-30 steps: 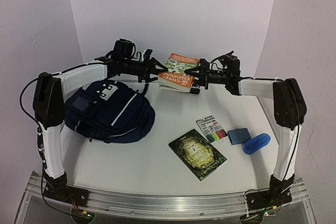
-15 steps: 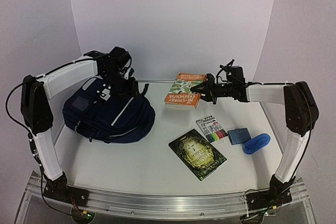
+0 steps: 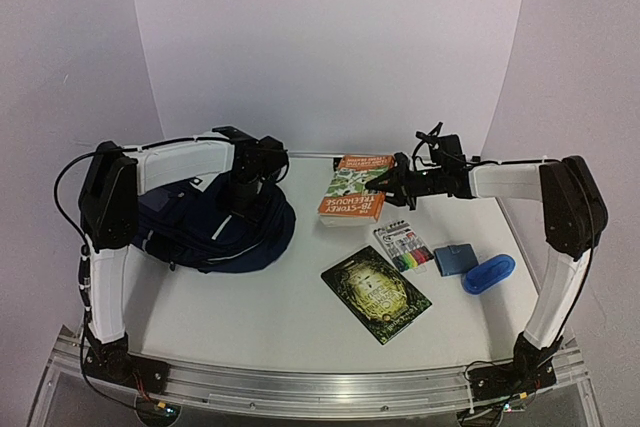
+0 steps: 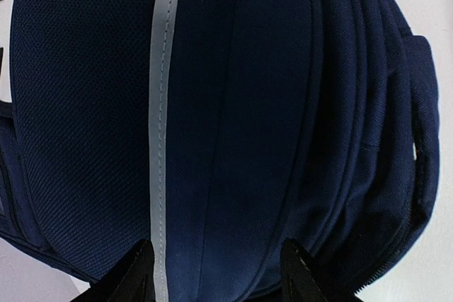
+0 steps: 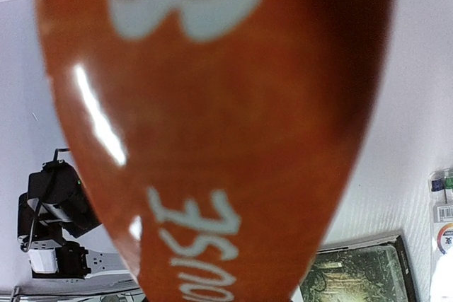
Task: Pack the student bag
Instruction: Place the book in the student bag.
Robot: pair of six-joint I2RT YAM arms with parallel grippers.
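- Step: orange book [image 3: 352,185] held in the air away from bag [image 3: 215,232]; judged early in the packing, since green book [image 3: 376,294], markers [image 3: 405,247], pouch [image 3: 455,259] and blue case [image 3: 488,274] lie unpacked on table [image 3: 290,327]
- Bag: lying at the table's left side, under the left arm; no open mouth shows in either view of it
- Left gripper [image 3: 247,209]: fingers [image 4: 134,281] spread, nothing between them, tips close over the bag's front; contact cannot be told
- Right gripper [image 3: 390,187]: clenched on the orange book's right edge, cover filling its wrist view
- Next move: likely calls for the left gripper to find the zip and hold the opening wide, then the book fed in edge first
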